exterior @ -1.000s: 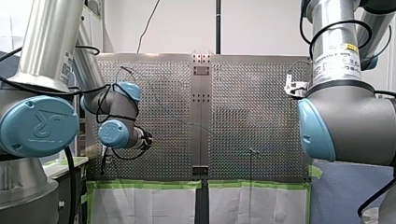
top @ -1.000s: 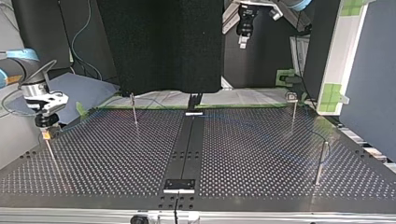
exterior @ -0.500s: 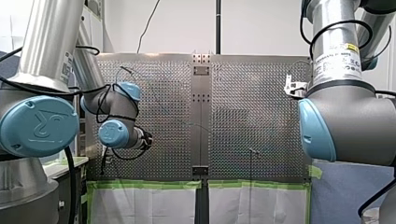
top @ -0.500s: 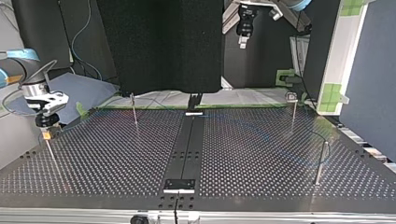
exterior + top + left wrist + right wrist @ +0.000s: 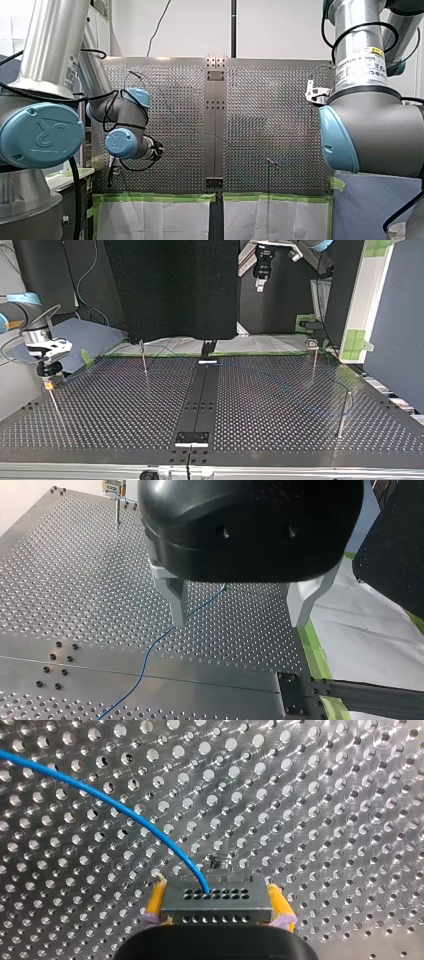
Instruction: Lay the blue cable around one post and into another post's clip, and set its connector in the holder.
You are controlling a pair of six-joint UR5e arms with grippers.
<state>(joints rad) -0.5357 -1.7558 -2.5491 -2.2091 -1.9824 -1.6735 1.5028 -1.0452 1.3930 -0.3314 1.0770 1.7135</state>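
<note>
Clamped shut, my right end effector (image 5: 215,905) presses its yellow pads (image 5: 156,905) on either side of the grey connector (image 5: 215,896). From the connector's row of holes the blue cable (image 5: 125,812) arcs away over the worktop (image 5: 325,795). My left end effector (image 5: 239,622) hangs wide open with nothing between its metal fingers (image 5: 177,602), and the cable crosses the plate beneath them.

The worktop is a perforated metal plate split by a plain centre strip (image 5: 200,400). In the top view the right end effector sits far left of that strip, just above a thin post (image 5: 56,407). Whether the connector touches the post's head cannot be told. Another slim post (image 5: 143,357) stands left of the strip near the far edge. Two more stand to its right: one (image 5: 314,360) far back with a small clip on top, and one (image 5: 343,412) nearer the camera. The left end effector hangs high up, right of the strip.

A black curtain (image 5: 170,285) hangs behind, and a blue cloth (image 5: 85,335) lies far left of the strip. In the front view green tape (image 5: 155,198) edges white sheeting (image 5: 150,220) on both sides of the strip's near end, and a white wall (image 5: 280,30) rises beyond.

Only the wrist views show the cable plainly and how each end effector stands. The top view shows the cable faintly, right of the strip. The front view, filled by the arms' grey and blue joints, shows neither grip.
</note>
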